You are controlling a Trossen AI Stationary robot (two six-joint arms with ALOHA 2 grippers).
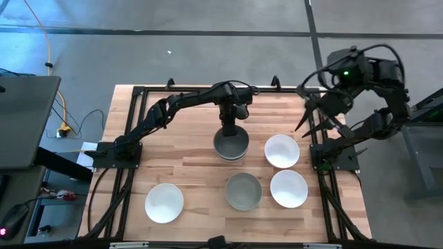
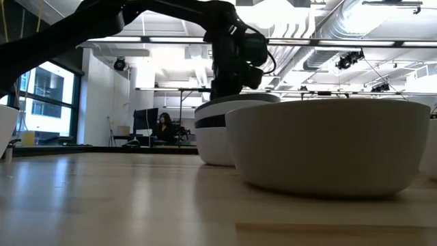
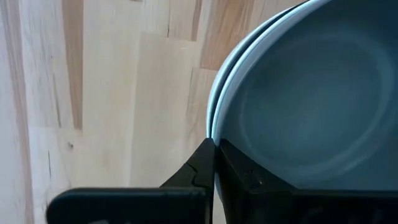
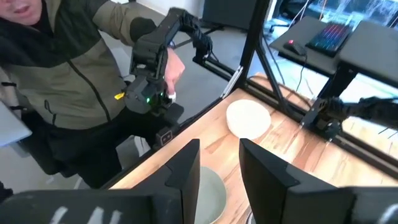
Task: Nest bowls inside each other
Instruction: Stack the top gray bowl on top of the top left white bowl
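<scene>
Left gripper (image 1: pixel 229 129): shut on the rim of the grey bowl (image 1: pixel 230 143) topping a nested stack, mid-bench toward the far edge. The stack's lower bowls show white in the low view.
Right gripper (image 1: pixel 309 119): fingers apart, holding nothing, raised over the bench's (image 1: pixel 187 173) right edge.
Loose bowls: two white bowls (image 1: pixel 282 151) (image 1: pixel 288 188) near the right edge; second grey bowl (image 1: pixel 243 191) beside them, toward the near edge; white bowl (image 1: pixel 165 203) near the front-left corner.
</scene>
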